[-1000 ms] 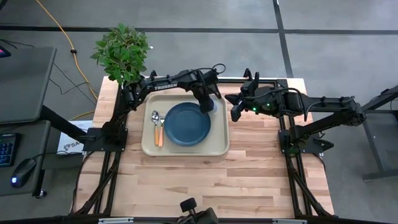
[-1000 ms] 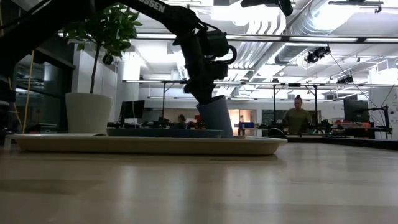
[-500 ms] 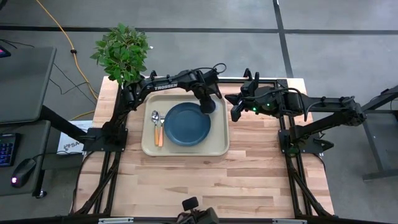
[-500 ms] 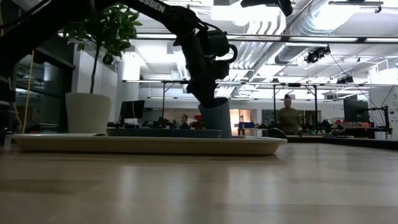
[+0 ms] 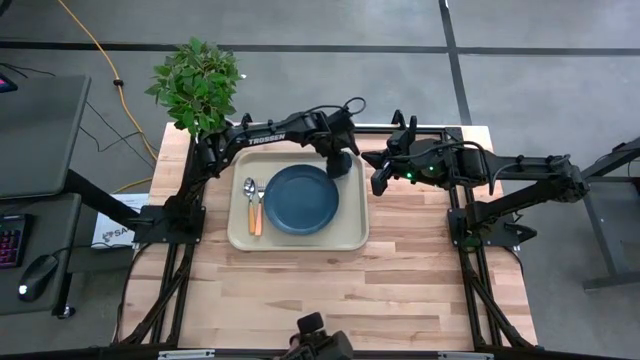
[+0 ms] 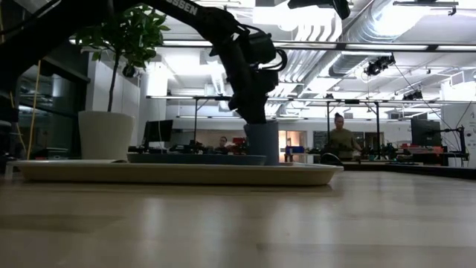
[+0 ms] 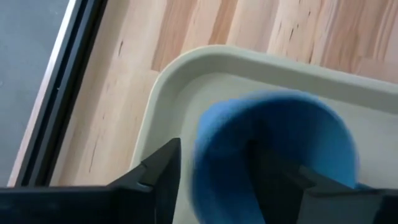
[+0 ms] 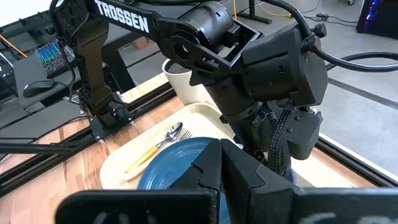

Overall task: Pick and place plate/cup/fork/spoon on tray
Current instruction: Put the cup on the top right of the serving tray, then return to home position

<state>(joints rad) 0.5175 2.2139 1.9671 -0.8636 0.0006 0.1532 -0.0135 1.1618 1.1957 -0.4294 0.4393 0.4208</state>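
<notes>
The left gripper (image 5: 342,163) is opening to release the cup (image 6: 261,143) at the tray's (image 5: 300,242) far right corner, one finger (image 7: 273,180) inside the cup and the other (image 7: 158,174) outside. In the low view the cup stands upright with its base at the tray floor, just beside the plate (image 5: 301,198); whether it fully rests there cannot be told. The plate sits in the middle of the tray, with the spoon (image 5: 250,191) and fork (image 5: 258,208) lying side by side to its left. The right gripper (image 5: 377,180) hovers just off the tray's right edge, its fingers closed together on nothing. A potted plant (image 5: 196,82) stands at the table's far left corner.
</notes>
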